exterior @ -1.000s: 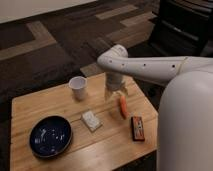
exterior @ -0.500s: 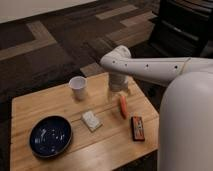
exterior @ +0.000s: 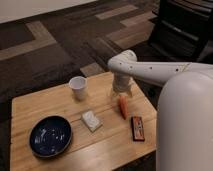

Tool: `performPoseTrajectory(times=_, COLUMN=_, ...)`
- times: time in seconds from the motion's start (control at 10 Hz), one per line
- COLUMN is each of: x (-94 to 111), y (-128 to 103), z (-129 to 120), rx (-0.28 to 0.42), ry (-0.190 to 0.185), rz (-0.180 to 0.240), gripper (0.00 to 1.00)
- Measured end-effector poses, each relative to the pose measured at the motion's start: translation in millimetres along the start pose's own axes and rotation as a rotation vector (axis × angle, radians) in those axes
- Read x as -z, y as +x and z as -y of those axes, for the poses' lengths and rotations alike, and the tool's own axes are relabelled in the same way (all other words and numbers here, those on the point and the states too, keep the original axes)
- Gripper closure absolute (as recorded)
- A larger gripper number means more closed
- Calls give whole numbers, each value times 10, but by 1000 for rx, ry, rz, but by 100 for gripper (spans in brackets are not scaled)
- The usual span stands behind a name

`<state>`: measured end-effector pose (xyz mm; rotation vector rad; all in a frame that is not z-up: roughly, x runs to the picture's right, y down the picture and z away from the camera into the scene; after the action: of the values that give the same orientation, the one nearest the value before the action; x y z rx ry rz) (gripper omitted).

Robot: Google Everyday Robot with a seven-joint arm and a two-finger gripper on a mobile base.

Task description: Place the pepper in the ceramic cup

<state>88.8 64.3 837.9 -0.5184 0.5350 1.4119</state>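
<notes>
Status for you: nothing placed yet; grasp, carry and drop all remain. Over the table (exterior: 30, 110), gripper (exterior: 121, 93) hangs low; can't tell how open it is, but it holds nothing. ceramic cup (exterior: 77, 87) upright, well apart. pepper (exterior: 123, 107) lies flat just beneath the gripper: slim, orange-red, tapered.

Bare tabletop (exterior: 101, 96) lies open between the pincer (exterior: 121, 93), over the pepper (exterior: 123, 107), and the ceramic cup (exterior: 78, 88).
</notes>
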Motion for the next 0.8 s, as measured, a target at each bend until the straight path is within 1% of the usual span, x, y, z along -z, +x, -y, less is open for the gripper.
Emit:
performPoseTrajectory(times=0.2, x=-193, y=-102, z=37, rx=-11, ry=-9, rz=-4, gripper=35)
performPoseTrajectory(times=0.4, x=-321, y=-175, z=33, rx=-4, ry=-22, rz=-5, gripper=36)
performPoseTrajectory(times=0.5, x=-340, y=-194, z=29, rx=1, ry=-27, rz=-4, gripper=45)
performPoseTrajectory(times=0.6, x=-338, y=-214, z=21, rx=8, ry=-31, rz=-1, gripper=59)
performPoseTrajectory(times=0.7, x=-284, y=-235, z=21, rx=14, ry=-31, rz=7, gripper=75)
performPoseTrajectory(times=0.8, x=-205, y=-244, z=18, rx=19, ry=-27, rz=15, gripper=89)
